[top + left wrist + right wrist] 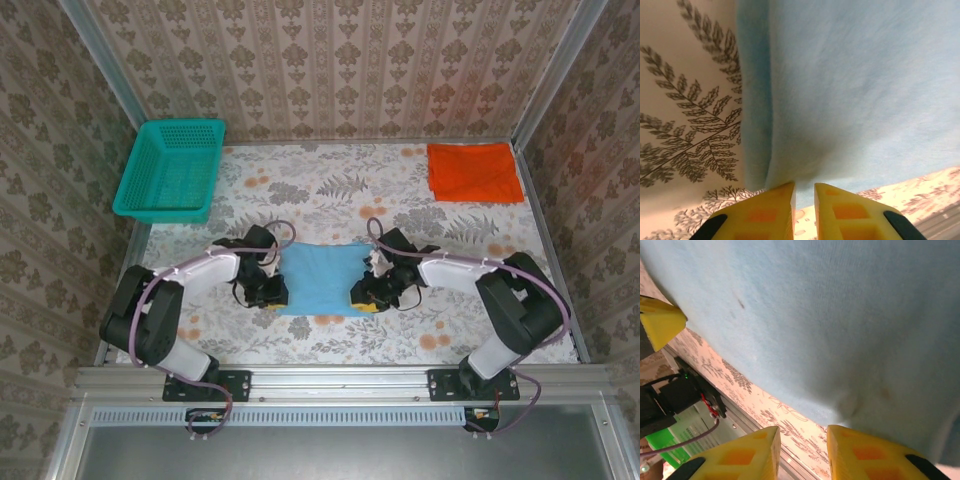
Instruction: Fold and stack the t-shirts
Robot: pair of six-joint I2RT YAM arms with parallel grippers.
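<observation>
left gripper [804, 186] parted a sliver, right gripper [803, 430] wider, both empty, at bottom corners of folded blue t-shirt [322, 280], lower centre. likely flanking it for next fold. orange t-shirt [474, 170] folded upper right, awaiting stack.

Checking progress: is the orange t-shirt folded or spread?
Folded: the orange t-shirt lies as a compact rectangle, no sleeves showing.
</observation>
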